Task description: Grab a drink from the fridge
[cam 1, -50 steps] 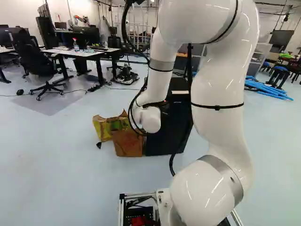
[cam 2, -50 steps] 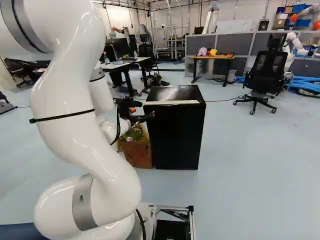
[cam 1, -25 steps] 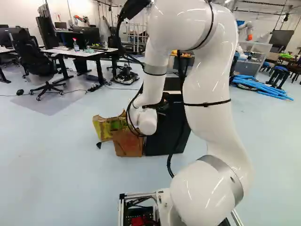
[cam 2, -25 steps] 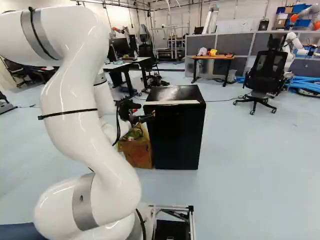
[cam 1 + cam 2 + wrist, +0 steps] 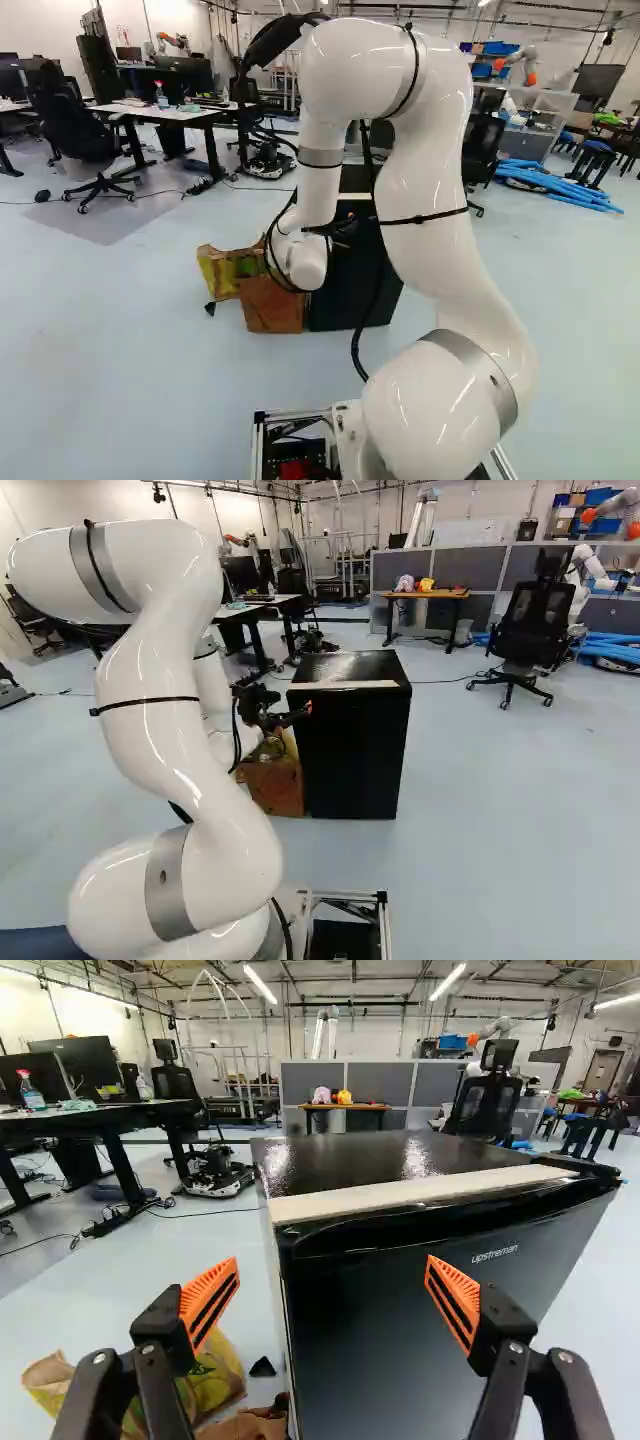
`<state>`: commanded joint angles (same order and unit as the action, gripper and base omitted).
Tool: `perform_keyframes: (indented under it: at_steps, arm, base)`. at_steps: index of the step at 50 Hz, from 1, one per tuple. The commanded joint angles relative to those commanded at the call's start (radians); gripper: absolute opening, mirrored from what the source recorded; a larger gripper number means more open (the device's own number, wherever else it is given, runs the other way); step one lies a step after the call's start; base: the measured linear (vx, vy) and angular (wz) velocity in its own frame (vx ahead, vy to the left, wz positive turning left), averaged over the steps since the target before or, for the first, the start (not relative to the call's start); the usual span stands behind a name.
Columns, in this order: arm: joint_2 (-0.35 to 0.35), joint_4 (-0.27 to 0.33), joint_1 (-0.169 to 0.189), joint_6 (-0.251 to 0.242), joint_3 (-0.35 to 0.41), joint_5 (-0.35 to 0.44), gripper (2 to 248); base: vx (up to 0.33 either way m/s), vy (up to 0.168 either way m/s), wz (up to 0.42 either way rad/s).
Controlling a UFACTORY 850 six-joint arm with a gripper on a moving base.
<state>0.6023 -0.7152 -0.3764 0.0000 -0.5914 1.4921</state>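
Apparently the step in hand is opening the fridge (image 5: pixel 390 1345), which stands shut just ahead of the gripper (image 5: pixel 332 1262), its fingers (image 5: pixel 208 1298) wide apart, with no drink in sight, so the next move calls for hooking the door edge (image 5: pixel 291 1330) nearest the yellow bag (image 5: pixel 212 1375).

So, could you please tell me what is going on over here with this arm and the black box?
The white arm is at work on a black mini fridge, with its task being to get a drink out. Nothing is in its grip: the gripper stands open, its orange pads wide apart, facing the front of the fridge near the top edge. The fridge door is closed, and no drink has come out into the gripper. Paper bags stand beside the fridge.
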Motion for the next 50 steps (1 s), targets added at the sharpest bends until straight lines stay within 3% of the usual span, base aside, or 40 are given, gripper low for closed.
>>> perform_keyframes:
  at_steps: [50]
  arm:
    - [0.055, -0.130, -0.040, 0.000, -0.089, 0.001, 247]
  base:
    - [0.000, 0.000, 0.000]
